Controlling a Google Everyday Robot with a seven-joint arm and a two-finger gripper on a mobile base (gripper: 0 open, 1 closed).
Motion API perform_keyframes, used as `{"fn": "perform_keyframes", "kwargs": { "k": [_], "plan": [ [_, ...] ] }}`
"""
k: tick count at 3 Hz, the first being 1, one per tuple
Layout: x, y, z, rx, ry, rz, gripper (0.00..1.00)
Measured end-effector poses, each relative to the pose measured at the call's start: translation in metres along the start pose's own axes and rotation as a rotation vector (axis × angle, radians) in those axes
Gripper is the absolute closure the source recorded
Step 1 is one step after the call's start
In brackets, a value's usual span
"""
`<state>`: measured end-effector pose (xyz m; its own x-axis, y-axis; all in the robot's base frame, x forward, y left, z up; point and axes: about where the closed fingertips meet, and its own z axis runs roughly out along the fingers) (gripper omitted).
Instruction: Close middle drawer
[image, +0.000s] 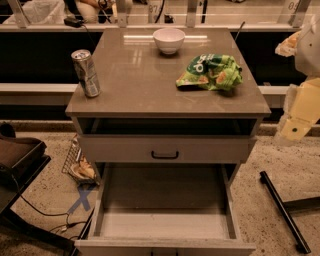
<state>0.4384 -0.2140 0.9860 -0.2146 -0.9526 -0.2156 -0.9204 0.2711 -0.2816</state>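
The middle drawer, pulled far out, seems stiff, empty and light, best pushed on its flat front; the hand hangs right of the surface, its opening I cannot tell.

The desk has a smooth, glossy grey-brown top that mirrors the lights. On it, the can is shiny metal, the bowl is glossy white, and the snack bag is crinkled, shiny green film. The pulled-out middle drawer is pale, matt wood. The gripper, at the right edge beside the desk, looks like smooth cream plastic. The floor is speckled and rough.
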Motion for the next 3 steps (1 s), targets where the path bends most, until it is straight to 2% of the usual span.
{"fn": "perform_keyframes", "kwargs": {
  "k": [1, 2, 3],
  "plan": [
    [0.000, 0.000, 0.000, 0.000, 0.000, 0.000, 0.00],
    [0.008, 0.013, 0.006, -0.008, -0.013, 0.012, 0.00],
    [0.018, 0.047, 0.012, 0.000, -0.063, 0.012, 0.00]
  ]
}}
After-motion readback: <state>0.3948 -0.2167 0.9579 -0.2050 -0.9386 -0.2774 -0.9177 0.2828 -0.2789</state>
